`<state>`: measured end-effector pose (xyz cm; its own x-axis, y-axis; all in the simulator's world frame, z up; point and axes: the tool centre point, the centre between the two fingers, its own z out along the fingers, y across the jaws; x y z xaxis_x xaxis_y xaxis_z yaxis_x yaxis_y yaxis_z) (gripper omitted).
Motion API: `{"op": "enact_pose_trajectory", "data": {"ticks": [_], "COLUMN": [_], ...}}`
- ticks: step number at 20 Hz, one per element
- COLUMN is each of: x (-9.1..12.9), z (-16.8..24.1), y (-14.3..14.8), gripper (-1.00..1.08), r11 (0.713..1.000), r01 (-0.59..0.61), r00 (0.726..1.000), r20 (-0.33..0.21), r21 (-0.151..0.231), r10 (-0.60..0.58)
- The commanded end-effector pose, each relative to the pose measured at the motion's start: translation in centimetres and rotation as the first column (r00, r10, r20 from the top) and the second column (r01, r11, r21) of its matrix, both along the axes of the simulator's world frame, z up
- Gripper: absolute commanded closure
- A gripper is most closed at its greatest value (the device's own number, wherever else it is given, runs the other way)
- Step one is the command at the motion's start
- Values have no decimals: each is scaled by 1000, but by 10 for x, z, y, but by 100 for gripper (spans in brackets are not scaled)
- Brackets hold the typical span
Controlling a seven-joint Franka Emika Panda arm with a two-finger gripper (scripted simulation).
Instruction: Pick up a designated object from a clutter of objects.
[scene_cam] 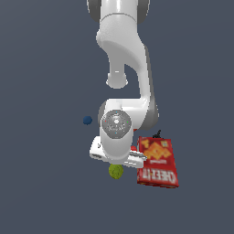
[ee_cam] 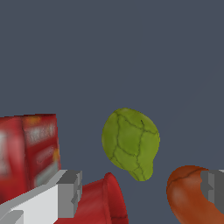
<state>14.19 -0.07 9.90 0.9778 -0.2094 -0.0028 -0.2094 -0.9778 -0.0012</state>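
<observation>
The designated object, a bumpy yellow-green pear-shaped fruit (ee_cam: 130, 143), lies on the grey floor ahead of my gripper (ee_cam: 142, 190), just beyond the gap between the two grey fingertips (ee_cam: 70, 192). The jaws stand wide apart and hold nothing. In the exterior view the fruit (scene_cam: 115, 171) peeks out just below my white hand (scene_cam: 118, 153), which hides the fingers. Of the clutter, an orange ball (ee_cam: 188, 197) sits against one fingertip and a red rounded piece (ee_cam: 98, 201) lies by the other. The yellow cup is out of view.
The red Cheez-It box (scene_cam: 157, 162) lies flat at the exterior view's right of the fruit; it also shows in the wrist view (ee_cam: 28, 153). A tiny blue ball (scene_cam: 87, 120) sits apart at the exterior view's left. My arm hides some of the other items.
</observation>
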Motion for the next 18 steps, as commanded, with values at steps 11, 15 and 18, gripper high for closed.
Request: {"op": "enact_pose_trajectory", "data": {"ticks": [11,15,18], "x": [2,2,2], "z": [-22,-44,-55], "y": [-2,-2,-2], "gripper": [-92,-92,-92], "r11": [1000,1000,1000], "r01": [10,10,11], "r00": [1000,1000,1000], "r20": [1,2,2], "r21": [-2,-2,-2], "r10": [-10,-10,-11]}}
